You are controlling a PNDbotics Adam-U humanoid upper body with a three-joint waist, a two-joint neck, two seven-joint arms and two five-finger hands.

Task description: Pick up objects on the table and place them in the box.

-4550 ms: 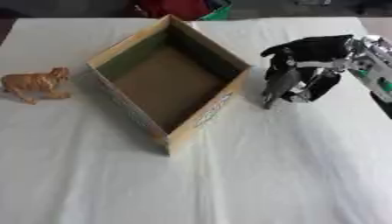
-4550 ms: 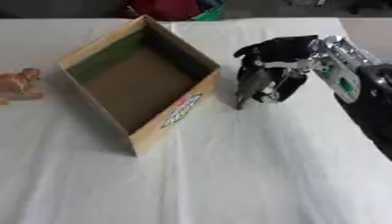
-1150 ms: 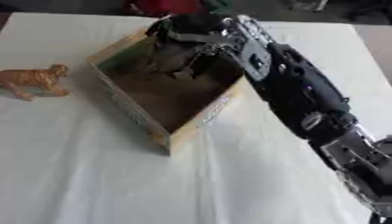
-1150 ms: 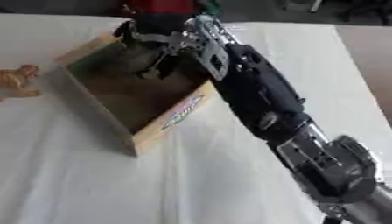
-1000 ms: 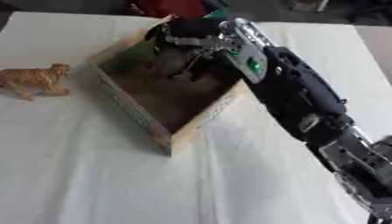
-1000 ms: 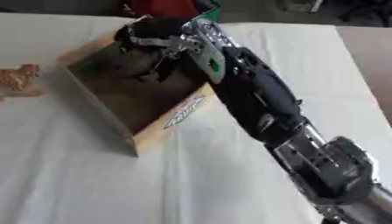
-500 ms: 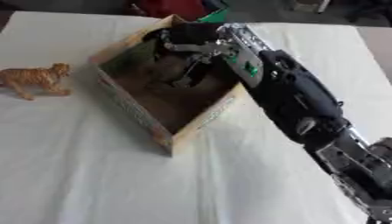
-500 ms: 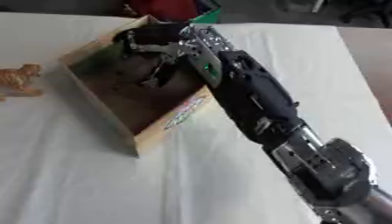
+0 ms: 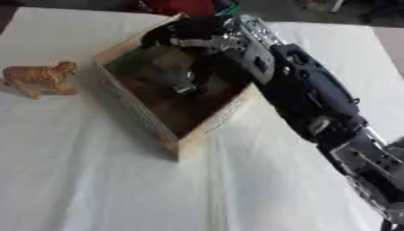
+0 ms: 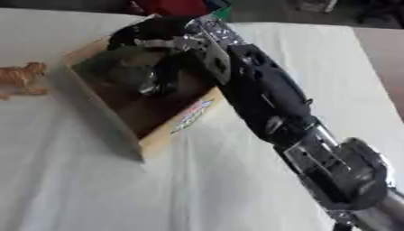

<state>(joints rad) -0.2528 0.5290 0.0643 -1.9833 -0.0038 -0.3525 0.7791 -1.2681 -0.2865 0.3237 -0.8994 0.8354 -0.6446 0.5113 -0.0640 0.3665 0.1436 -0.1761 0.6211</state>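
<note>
My right hand [image 9: 193, 43] reaches into the cardboard box [image 9: 201, 131] on the white tabletop [image 9: 94, 180], fingers spread over a dark object [image 9: 170, 72] lying inside it. An orange toy tiger [image 9: 38, 77] stands left of the box.

The right arm [image 10: 268, 108] comes in from the lower right and stretches diagonally up to the cardboard box [image 10: 170, 128], which sits askew on the white tablecloth [image 10: 94, 189]. The right hand [image 10: 162, 49] hangs over the far end of the box, its fingers [image 10: 154, 83] pointing left across it. Under the fingers lies a grey, rounded shape [image 10: 126, 67] on the box floor; it is too blurred to say what it is, or whether the fingers touch it. A printed label [image 10: 192, 115] shows on the near right wall of the box. A tan toy animal [image 10: 20, 77] stands on the cloth, to the left of the box and apart from it.
</note>
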